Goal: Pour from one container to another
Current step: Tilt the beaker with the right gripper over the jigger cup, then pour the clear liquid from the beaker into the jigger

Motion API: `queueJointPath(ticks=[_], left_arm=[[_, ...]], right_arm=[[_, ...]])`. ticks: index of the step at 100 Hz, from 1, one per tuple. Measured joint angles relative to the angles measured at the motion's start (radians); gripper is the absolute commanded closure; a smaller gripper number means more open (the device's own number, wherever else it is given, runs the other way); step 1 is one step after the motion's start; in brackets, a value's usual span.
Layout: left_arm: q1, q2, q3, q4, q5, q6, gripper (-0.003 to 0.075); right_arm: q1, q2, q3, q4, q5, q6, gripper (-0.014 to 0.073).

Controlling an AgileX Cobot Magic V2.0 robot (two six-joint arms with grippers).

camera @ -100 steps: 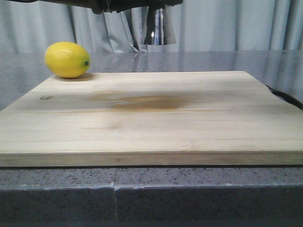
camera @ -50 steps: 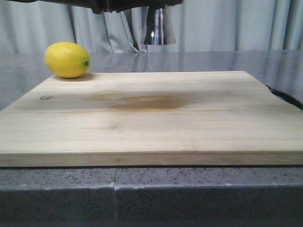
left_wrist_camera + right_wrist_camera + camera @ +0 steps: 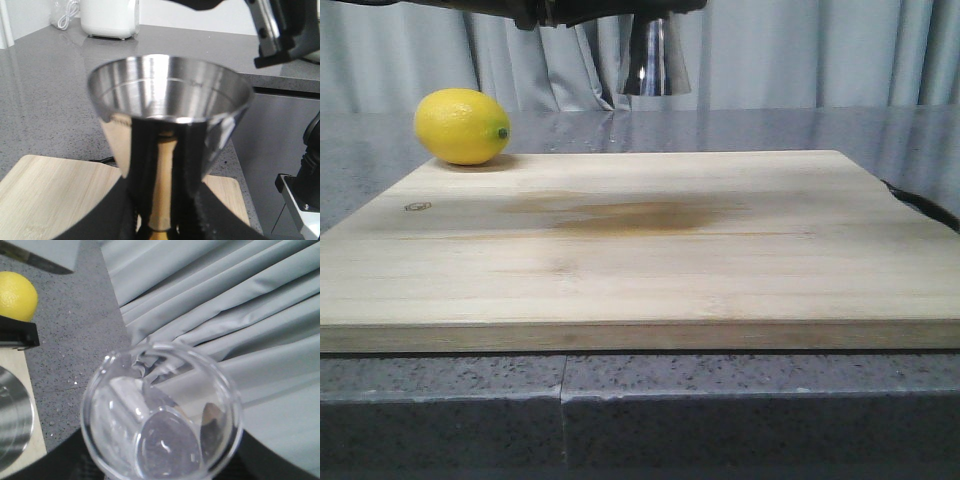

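The steel jigger is held upright in the left pincer, whose dark fingers are closed around its lower cone near the gold waist; in the front view its lower cone hangs above the far edge of the wooden cutting board. The clear glass beaker is seen from above at the right pincer, apparently gripped, though the fingers are hidden. A lemon rests on the board at its far left corner.
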Motion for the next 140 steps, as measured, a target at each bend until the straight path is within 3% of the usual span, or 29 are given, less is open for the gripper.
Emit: queueJointPath(ticks=[140], left_arm=[[0.02,0.0,0.0,-0.015,-0.033,0.002,0.0739]], right_arm=[[0.0,0.026,-0.002,-0.057,-0.005,0.0,0.0389]])
